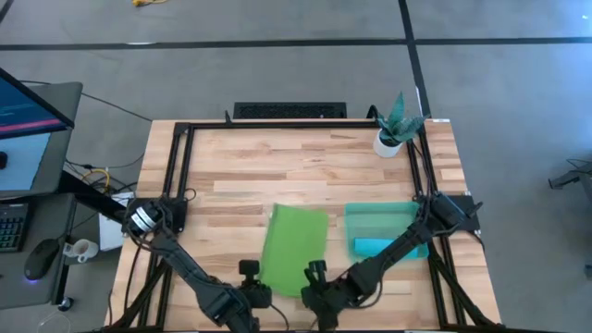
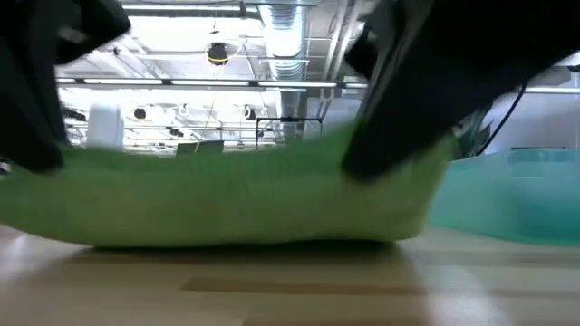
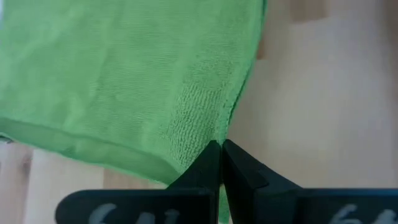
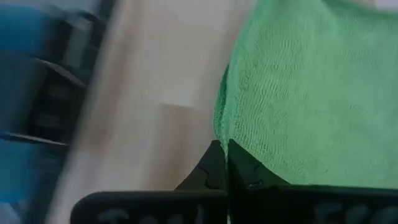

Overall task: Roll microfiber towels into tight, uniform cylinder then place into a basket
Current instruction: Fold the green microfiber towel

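Lime green towel (image 1: 294, 248) is lying on the wooden bench (image 1: 277, 162) with its near edge lifted, just beside the teal basket (image 1: 384, 218), which is already holding a rolled blue towel (image 1: 372, 246). Left tool (image 1: 252, 298) and right tool (image 1: 314, 294) are each pinching a near corner of the green cloth, jaws clamped together on it. Judged step: moving the held near edge. Next move is calling for both tools turning the near edge over evenly, keeping the hem straight.

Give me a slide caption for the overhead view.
Both grippers, left and right, pinch the green towel's near corners; blue towel lies in the basket.
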`<state>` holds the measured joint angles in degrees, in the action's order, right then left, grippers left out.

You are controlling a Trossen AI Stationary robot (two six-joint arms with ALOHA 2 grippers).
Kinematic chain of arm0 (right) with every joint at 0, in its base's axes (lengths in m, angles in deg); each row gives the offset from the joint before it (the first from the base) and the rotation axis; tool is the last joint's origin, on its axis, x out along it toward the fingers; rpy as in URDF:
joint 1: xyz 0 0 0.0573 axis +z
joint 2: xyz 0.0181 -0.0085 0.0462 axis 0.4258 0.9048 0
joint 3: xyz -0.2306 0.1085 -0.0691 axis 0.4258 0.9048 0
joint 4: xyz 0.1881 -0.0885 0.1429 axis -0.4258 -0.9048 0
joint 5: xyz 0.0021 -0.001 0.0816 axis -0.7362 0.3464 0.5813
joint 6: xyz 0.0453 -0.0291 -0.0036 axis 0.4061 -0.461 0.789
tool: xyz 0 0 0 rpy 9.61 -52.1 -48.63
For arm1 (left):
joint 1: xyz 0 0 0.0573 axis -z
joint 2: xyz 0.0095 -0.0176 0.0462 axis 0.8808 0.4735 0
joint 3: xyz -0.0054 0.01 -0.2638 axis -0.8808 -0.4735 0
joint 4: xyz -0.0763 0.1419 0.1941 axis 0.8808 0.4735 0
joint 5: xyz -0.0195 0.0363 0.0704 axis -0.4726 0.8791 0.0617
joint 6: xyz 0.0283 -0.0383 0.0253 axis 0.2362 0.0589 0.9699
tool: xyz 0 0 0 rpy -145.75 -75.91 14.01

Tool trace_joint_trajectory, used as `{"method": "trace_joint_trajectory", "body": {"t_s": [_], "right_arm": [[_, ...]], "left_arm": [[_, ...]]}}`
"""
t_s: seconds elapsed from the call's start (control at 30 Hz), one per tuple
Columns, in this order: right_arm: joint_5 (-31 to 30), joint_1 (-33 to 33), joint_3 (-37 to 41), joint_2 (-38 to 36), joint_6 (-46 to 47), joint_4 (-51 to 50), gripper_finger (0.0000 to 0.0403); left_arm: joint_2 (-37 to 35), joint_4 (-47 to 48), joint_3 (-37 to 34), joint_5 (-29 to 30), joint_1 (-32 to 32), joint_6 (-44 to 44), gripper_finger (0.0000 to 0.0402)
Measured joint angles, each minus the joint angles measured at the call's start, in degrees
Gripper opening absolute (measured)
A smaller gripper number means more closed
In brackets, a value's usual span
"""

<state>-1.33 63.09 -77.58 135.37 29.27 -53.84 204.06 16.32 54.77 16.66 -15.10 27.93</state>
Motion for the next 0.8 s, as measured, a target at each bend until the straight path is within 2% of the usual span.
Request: {"method": "trace_joint_trajectory", "body": {"t_s": [0.47, 0.53, 0.7, 0.8], "right_arm": [[-2.9, 7.4, -10.3, -0.2, 1.8, -1.3, 0.0008], [-3.8, 8.0, -11.9, -0.2, 2.0, -4.0, 0.0009], [-10.9, 8.7, -14.7, -0.2, 2.8, -14.8, 0.0005], [-13.6, 7.3, -14.7, -0.2, 6.7, -21.9, 0.0007]], "left_arm": [[-0.1, -0.1, 10.8, 9.7, 9.5, -4.7, 0.0], [-0.1, 0.0, 12.1, 12.7, 10.0, -3.8, 0.0], [-0.2, 3.8, 13.4, 20.1, 8.3, 0.1, 0.0], [-0.2, 7.4, 13.3, 19.2, 5.0, 0.1, 0.0]]}}
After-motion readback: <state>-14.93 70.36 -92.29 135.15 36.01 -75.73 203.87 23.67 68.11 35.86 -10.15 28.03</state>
